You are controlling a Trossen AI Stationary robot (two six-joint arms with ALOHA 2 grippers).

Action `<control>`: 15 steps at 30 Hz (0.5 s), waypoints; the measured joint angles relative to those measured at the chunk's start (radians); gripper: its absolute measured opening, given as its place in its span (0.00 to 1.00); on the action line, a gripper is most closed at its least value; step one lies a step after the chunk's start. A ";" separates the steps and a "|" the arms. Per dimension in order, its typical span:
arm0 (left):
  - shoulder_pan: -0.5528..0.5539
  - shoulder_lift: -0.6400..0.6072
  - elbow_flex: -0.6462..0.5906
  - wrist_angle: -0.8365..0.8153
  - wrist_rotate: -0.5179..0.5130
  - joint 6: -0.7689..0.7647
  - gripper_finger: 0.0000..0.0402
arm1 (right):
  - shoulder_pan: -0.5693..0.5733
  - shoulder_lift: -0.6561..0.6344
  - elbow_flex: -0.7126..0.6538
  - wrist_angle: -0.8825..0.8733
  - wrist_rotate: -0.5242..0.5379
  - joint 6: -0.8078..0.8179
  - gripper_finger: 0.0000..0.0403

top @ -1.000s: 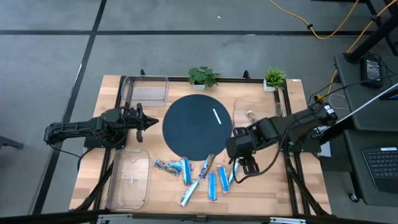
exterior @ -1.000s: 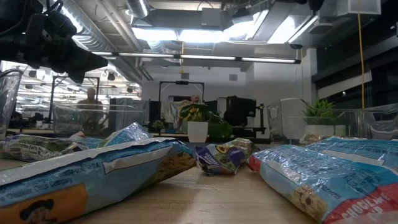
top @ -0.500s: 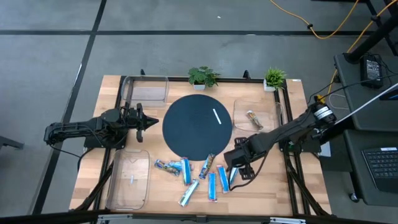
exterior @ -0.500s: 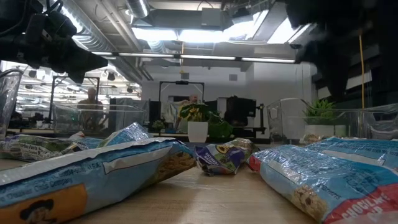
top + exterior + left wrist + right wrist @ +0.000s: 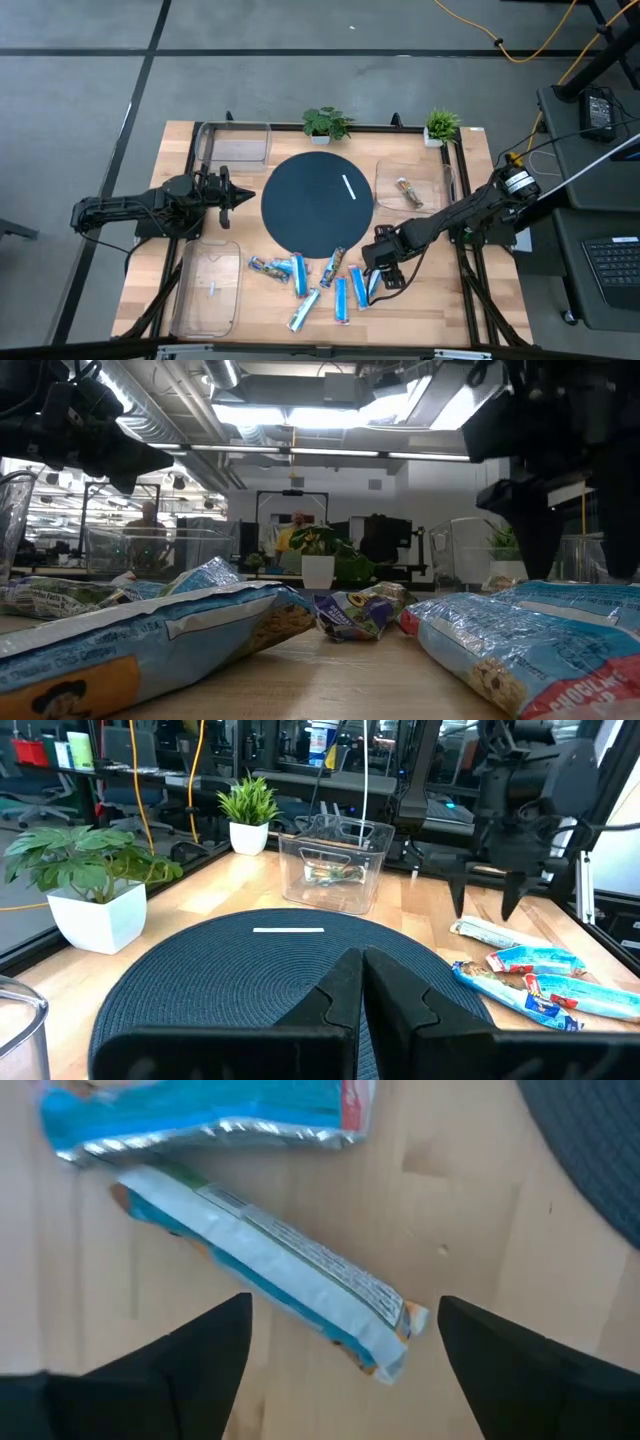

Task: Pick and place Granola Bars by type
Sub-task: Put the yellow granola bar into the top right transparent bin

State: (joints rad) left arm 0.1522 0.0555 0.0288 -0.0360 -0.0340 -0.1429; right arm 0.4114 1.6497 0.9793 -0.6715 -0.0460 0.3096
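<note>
Lining up a pick: right gripper (image 5: 340, 1345) hangs spread-fingered over the rightmost bar (image 5: 265, 1270), a blue-and-silver foil-wrapped granola bar lying flat on the wooden table (image 5: 440, 300) beside the round dark mat (image 5: 315, 205). Nothing grasped yet. Next, probably: descend, straddle the bar's width, close. Left gripper (image 5: 362, 985) waits at the mat's left edge, fingers pressed together.

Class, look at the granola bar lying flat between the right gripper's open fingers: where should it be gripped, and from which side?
Grip the granola bar across its narrow width near the middle, coming straight down from above. It lies flat on the table, and the right gripper already straddles it with fingers open.
</note>
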 joint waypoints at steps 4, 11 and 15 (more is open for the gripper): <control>0.000 0.000 0.000 0.000 0.000 0.000 0.02 | 0.000 0.000 -0.048 0.045 0.009 0.000 0.79; 0.000 0.000 0.000 0.000 0.000 0.000 0.02 | 0.000 0.000 -0.077 0.061 0.010 0.002 0.79; 0.000 0.000 0.000 0.000 0.000 0.000 0.02 | 0.000 0.000 -0.077 0.089 0.011 -0.024 0.77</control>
State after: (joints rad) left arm 0.1524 0.0553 0.0288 -0.0360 -0.0338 -0.1429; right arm 0.4114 1.6497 0.9028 -0.5824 -0.0353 0.2856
